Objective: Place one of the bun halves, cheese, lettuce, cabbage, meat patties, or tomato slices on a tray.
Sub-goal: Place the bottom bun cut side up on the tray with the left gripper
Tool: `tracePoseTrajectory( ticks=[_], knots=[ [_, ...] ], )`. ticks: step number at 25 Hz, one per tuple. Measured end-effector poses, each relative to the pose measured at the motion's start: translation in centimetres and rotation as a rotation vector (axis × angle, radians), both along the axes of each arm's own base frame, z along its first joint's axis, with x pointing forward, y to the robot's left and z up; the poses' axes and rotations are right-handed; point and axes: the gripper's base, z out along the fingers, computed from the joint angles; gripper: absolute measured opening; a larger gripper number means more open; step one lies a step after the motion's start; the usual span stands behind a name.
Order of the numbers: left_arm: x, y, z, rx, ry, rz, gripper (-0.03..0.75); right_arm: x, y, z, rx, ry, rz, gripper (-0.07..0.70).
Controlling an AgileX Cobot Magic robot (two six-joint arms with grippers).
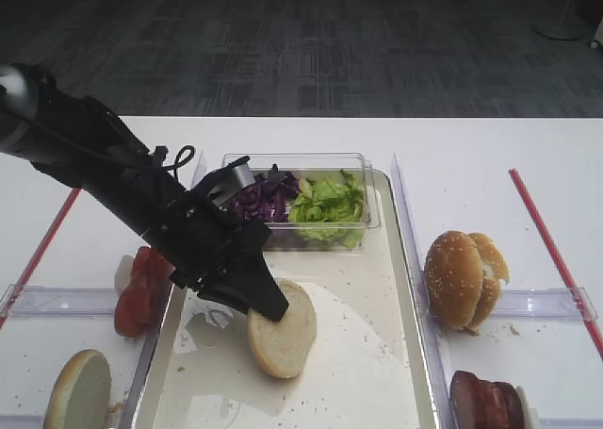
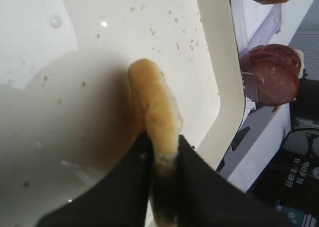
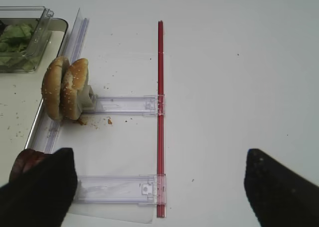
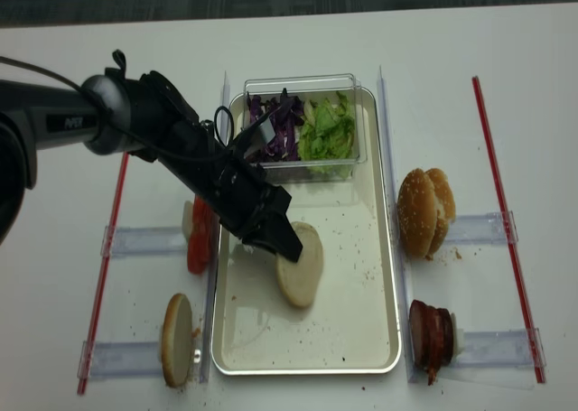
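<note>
Over tray (image 1: 400, 288), bun half (image 2: 152, 105) between left fingers (image 2: 129, 187).

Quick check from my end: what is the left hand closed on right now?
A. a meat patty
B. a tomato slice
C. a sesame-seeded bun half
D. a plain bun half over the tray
D: the left hand pinches the edge of the plain bun half, which is tilted on the tray; the left wrist view shows the fingers on both its faces.
</note>
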Motion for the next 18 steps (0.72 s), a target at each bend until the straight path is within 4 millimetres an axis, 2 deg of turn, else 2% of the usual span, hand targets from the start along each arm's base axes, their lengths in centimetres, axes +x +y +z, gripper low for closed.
tracePoseTrajectory(
  ticks=[18],
  knots=[
    [1.1,0.2,0.6,0.052,-0.100,-0.056,0.441,0.0,0.0,0.0,0.002,0.000,-0.001,0.692]
  ],
)
